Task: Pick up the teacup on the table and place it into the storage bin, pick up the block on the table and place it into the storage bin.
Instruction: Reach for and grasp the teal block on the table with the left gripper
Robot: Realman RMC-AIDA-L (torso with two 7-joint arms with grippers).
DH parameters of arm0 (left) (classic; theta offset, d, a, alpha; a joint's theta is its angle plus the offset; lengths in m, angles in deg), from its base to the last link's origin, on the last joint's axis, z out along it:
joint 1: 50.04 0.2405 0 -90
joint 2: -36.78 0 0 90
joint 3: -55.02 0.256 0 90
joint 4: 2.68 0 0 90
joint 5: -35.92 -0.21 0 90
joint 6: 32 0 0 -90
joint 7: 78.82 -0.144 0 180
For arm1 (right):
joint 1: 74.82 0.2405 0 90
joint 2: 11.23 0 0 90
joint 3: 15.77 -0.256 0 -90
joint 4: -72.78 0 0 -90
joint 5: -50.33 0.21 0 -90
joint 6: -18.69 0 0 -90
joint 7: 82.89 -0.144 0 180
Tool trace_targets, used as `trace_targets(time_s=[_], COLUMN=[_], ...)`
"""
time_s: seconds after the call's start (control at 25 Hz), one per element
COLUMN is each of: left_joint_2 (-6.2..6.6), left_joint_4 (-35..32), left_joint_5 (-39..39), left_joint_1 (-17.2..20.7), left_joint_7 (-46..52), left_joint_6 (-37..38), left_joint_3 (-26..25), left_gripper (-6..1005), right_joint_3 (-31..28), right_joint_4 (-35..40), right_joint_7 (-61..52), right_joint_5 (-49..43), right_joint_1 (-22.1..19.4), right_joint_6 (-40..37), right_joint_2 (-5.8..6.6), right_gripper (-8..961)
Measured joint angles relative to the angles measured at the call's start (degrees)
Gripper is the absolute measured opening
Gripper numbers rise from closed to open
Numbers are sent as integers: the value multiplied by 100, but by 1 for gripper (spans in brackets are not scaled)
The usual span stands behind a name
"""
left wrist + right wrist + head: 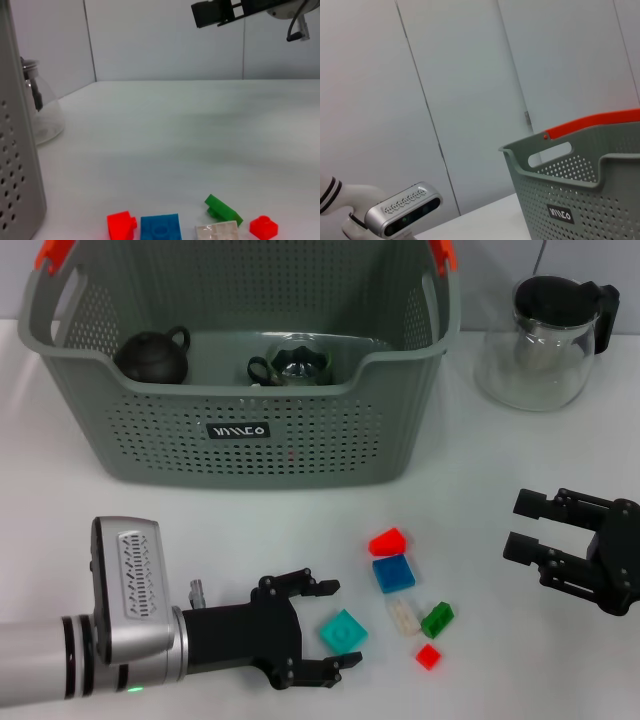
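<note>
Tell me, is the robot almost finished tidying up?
About halfway. A dark teacup already sits in the storage bin beside a black teapot. The left gripper is open around the teal block, not lifted yet. The right gripper waits open.

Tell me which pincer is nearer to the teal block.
Left. The left pincer is open around the teal block; the right pincer is open far off, beyond the other blocks.

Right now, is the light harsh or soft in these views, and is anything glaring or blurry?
Head view: soft, even light, only faint shadows under the storage bin; small highlights on the glass pitcher and the glossy teapot in the bin. Left wrist view: the bin wall at the edge looks blurred, the blue block sharper. Right wrist view: flat light, no glare.
</note>
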Motion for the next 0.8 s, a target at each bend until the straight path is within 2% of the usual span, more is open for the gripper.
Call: trace_targets(time_s=[0.8], left_joint_2=[30], left_joint_4=[-59], left_joint_5=[55], left_joint_1=[48], left_joint_7=[43], left_joint_6=[-81], left_joint_3=[-107], left_gripper=[839], right_joint_3=[0], right_joint_4=[0], right_joint_7=[1], right_joint_5=[0], right_joint_1=[-8], right_joint_6=[-15], right_joint_2=[0], right_gripper=[610])
